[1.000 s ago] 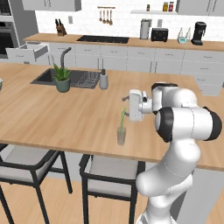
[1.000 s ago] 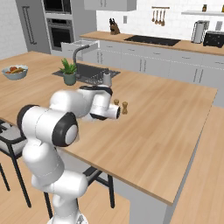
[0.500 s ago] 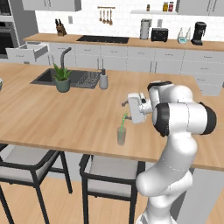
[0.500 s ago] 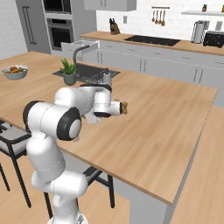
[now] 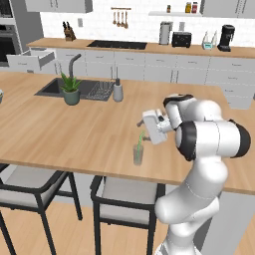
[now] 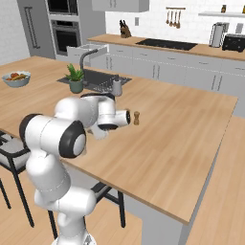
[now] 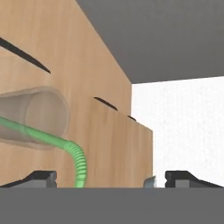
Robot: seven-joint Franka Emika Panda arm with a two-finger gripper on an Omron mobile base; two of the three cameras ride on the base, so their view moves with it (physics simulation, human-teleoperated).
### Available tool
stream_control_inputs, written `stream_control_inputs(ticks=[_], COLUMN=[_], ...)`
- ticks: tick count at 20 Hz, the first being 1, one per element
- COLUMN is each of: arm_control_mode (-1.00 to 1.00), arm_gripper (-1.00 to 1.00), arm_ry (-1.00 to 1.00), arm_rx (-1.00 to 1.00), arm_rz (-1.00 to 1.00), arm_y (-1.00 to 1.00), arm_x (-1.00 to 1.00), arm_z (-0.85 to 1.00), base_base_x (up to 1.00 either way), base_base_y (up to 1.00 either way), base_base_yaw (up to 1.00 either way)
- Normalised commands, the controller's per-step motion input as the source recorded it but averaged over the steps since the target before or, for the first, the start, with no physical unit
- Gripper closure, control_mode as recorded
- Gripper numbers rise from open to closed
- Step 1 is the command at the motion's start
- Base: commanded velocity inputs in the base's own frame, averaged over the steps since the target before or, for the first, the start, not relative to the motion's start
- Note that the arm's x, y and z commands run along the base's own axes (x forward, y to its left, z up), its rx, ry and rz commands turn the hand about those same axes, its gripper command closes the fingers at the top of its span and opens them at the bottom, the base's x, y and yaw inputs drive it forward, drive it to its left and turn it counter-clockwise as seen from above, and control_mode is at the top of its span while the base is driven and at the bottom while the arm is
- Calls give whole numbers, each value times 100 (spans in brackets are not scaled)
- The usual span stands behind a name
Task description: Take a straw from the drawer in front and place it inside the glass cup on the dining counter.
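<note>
The glass cup (image 5: 138, 156) stands near the front edge of the dining counter (image 5: 74, 129). The light green straw (image 5: 140, 139) sits inside it, its bent top leaning out over the rim. My gripper (image 5: 146, 126) hovers just above and to the right of the cup, open and holding nothing. In the hand view the cup (image 7: 37, 116) appears on its side at left. There the straw (image 7: 78, 164) bends down between the spread fingertips, nearer the left one (image 7: 41, 177); my gripper (image 7: 111, 179) does not close on it. The drawer (image 5: 31, 59) stands pulled out at the back-left counter.
A potted plant (image 5: 70, 89), the dark sink (image 5: 82, 88) and a soap bottle (image 5: 118, 91) sit at the far left of the island. A small brown shaker (image 6: 136, 118) stands just beyond my hand. Two stools (image 5: 124, 199) are tucked under the front edge. A fruit bowl (image 6: 16, 78) sits far left.
The arm's elbow has shifted slightly and the hand has sunk a little beside the cup. The straw stays in the cup and the jaws stay open.
</note>
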Motion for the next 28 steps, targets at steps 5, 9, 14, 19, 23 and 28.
stream_control_inputs(ticks=[5,9,14,19,23,28], arm_control_mode=[-100,-100,-100,-100,-100,-100], arm_gripper=[-100,-100,-100,-100,-100,-100], arm_ry=[-8,-14,-12,-2,-3,0], arm_rx=[-12,0,0,0,0,0], arm_rz=[0,0,0,0,-2,-5], arm_y=[9,-15,-23,-15,-5,0], arm_x=[-16,-2,-6,-15,-25,-29], arm_z=[-26,0,2,15,24,4], base_base_x=[0,0,0,0,0,0], base_base_y=[0,0,0,0,0,0], base_base_yaw=[0,0,0,0,0,0])
